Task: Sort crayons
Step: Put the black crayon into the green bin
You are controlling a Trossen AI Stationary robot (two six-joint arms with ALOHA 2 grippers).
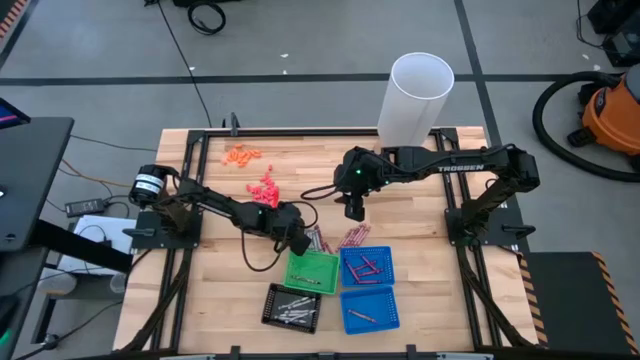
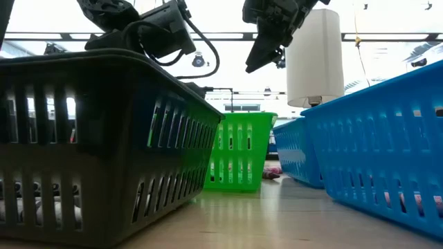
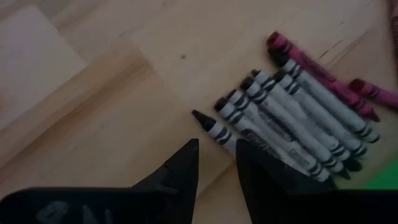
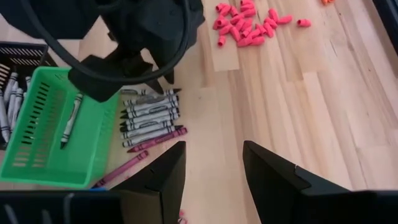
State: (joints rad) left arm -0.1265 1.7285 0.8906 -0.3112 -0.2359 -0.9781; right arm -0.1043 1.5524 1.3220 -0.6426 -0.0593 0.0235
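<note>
The loose crayons [image 3: 292, 121] are lying side by side in a tight row on the bare wood just beside the green tray [image 4: 46, 134], grey ones packed together with a few maroon ones [image 3: 323, 78] at the far edge, and I am judging this as the pick step on that row. My left gripper [image 3: 216, 165] is hanging low right at the row's near end, fingers parted with nothing between them, the nearest grey tip just ahead of the gap. Next I am needing to ease onto one stick without dragging its neighbours. My right gripper [image 4: 211, 165] is waiting higher up over open table, jaws spread and empty. From the right wrist view the left arm is covering part of the row, and the low view is mostly showing tray walls, but the tray contents are staying readable from above.
</note>
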